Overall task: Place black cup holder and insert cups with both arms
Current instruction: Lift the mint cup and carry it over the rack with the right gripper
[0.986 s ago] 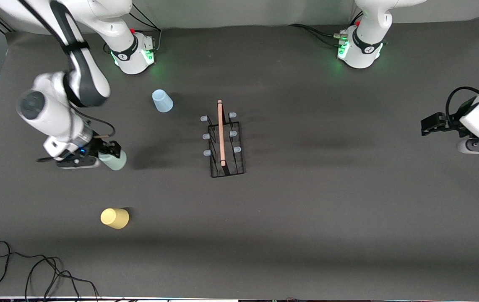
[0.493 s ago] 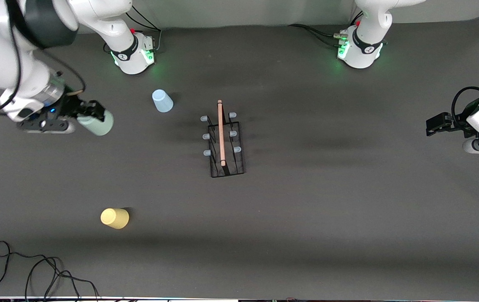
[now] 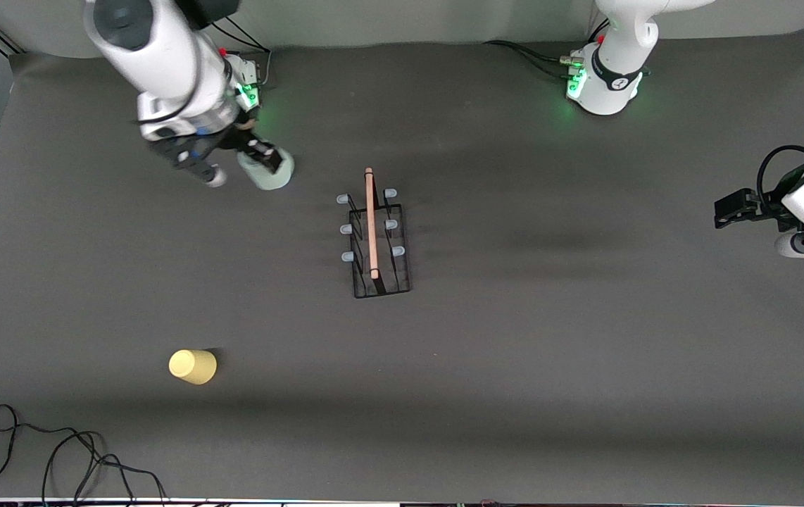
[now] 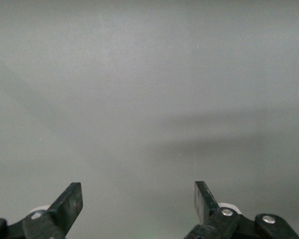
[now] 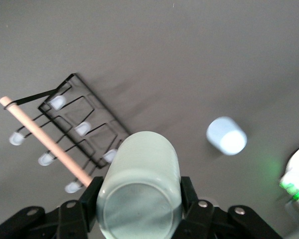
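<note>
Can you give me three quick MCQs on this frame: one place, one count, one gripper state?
1. Where is the yellow cup?
A. on a peg of the black cup holder
B. on the table, nearer to the front camera than the black cup holder
C. in the left gripper

2. How many pale-blue-tipped pegs does the black cup holder carry?
A. four
B. six
C. eight

3. What is the right gripper doing?
A. shut on the sage green cup
B. open over the yellow cup
C. shut on the wooden handle

Key: 1 B, it stands alone on the table, low in the front view. 2 B, three tips show on each side of the wooden handle. 3 A, its fingers clamp the sage green cup in the right wrist view.
</note>
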Robot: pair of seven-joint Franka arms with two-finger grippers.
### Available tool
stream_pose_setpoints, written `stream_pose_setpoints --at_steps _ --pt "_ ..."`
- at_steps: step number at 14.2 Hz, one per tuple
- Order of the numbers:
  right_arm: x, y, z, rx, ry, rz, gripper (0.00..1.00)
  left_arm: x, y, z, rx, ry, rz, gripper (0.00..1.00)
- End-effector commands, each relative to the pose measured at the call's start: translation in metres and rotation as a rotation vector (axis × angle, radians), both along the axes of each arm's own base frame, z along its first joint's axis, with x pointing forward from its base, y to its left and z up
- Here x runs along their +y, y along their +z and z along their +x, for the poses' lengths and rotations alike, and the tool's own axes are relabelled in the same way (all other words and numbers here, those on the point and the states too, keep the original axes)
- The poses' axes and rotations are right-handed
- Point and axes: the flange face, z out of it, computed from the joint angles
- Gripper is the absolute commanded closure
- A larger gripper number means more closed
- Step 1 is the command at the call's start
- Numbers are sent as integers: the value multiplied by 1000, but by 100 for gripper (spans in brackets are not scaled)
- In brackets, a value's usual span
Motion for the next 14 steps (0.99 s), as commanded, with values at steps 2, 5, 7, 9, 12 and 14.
stream_pose_setpoints --at_steps 2,5,7,9,12,14 --pt "54 -39 -9 -3 -132 0 100 0 4 0 -5 -14 3 0" --pt "67 -69 -1 -23 -135 3 100 0 3 0 -4 -14 3 0" --pt "70 -94 0 -21 -133 -6 100 0 4 -1 -5 -14 3 0" --pt "71 -117 1 -7 -135 -24 100 0 4 -1 -4 -14 3 0" --pt "68 -146 -2 -13 -127 -42 100 0 4 -1 -5 -14 3 0" --pt "70 -165 -3 -7 -127 -49 100 -1 4 -1 -4 -17 4 0"
